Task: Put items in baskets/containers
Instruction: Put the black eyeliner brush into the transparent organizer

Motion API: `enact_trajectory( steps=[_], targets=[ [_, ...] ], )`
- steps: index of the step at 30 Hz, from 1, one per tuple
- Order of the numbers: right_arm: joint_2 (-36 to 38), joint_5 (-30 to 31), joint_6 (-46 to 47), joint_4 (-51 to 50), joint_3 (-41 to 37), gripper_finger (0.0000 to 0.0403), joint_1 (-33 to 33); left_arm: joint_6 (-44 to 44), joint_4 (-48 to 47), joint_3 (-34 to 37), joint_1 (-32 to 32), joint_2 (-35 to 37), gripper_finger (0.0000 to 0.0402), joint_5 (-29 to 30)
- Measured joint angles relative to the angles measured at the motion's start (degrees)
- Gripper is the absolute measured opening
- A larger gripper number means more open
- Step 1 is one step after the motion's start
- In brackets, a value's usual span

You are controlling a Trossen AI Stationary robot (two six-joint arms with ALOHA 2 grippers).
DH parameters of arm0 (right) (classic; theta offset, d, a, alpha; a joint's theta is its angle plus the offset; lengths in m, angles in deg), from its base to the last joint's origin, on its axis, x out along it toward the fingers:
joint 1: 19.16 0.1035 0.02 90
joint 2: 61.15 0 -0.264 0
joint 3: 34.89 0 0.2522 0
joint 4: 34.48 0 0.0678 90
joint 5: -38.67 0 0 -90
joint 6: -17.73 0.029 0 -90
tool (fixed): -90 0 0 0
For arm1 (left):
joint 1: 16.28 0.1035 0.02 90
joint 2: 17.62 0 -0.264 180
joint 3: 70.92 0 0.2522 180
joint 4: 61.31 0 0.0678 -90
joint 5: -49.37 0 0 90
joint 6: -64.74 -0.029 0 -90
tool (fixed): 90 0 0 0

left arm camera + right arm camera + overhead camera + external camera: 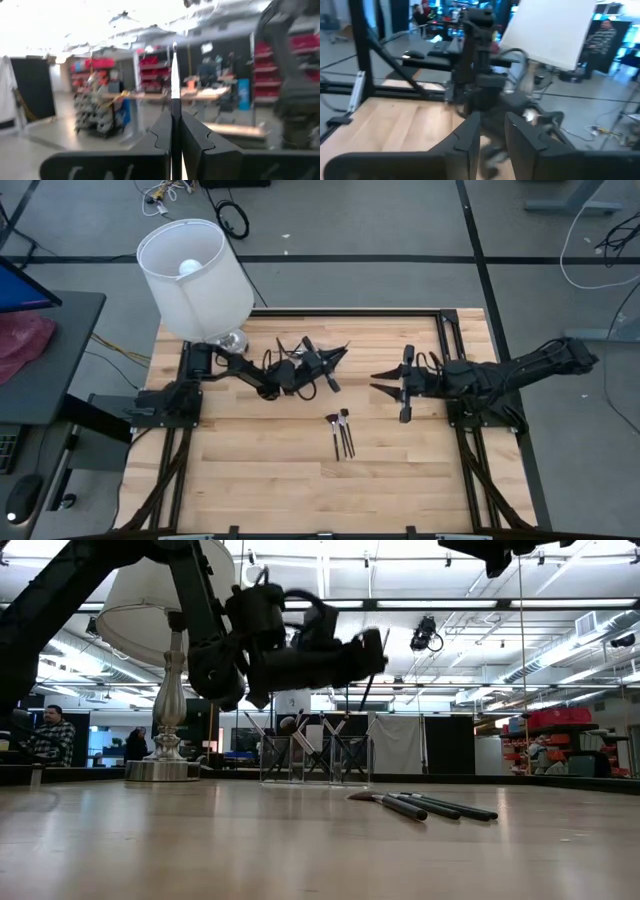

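Currently, the left gripper [338,358] is hanging above the worktop [250,470], well clear of its surface in the low view, with its jaws closing on one makeup brush [174,75], whose thin handle is standing up between the two fingers [164,132] in the left wrist view.

The clear plastic container [315,760] is sitting toward the worktop's far side, beneath that gripper, with several brushes [330,730] leaning in it at crossed angles.

Three loose brushes [342,432] are lying side by side on the bare wood, nearer the front edge and roughly between the two arms.

The right gripper [385,381] is hovering right of centre with jaws apart, holding nothing.

A white-shaded lamp [195,275] is standing at the far-left corner.
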Motion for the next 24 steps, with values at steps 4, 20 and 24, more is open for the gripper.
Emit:
enact_trajectory(
  steps=[4,20,24],
  targets=[
    [-1.3,-1.9,0.0,-0.2,0.0,0.0093,-0.1,0.7,-1.1,0.0,2.1,-0.6,0.0018,0.0],
    [-4.4,-1.8,-2.3,0.3,0.0,0.0093,-0.4,2.5,-0.7,-2.3,4.5,-7.0,0.0018,-0.6],
    [-5.2,-1.8,-2.4,-0.2,0.0,0.0093,-0.4,3.0,-1.1,-2.3,4.4,-7.0,0.0033,-0.5]
  ],
)
